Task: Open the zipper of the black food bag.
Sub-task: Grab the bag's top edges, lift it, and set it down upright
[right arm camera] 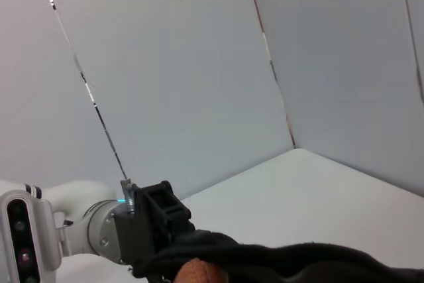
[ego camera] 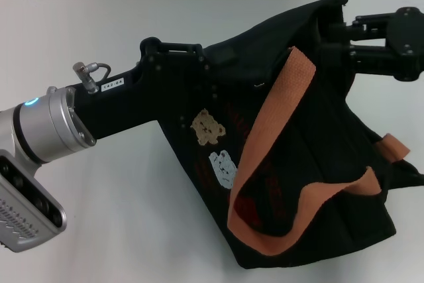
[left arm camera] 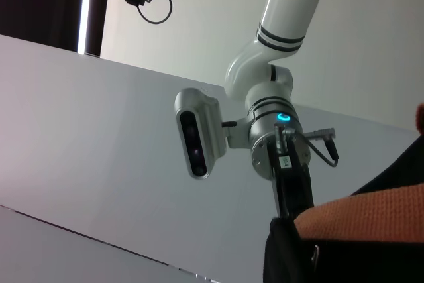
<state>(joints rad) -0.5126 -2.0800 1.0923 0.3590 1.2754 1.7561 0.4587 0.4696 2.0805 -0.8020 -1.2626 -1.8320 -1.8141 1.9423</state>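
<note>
Head view looking down close, wrist views low, facing each other's arm

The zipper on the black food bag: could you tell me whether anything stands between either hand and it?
Nothing separate does. The left hand and the right hand already meet opposite ends of the black food bag at its top rim. The zipper itself is not discernible, and an orange-brown strap drapes across the bag's side below.
</note>
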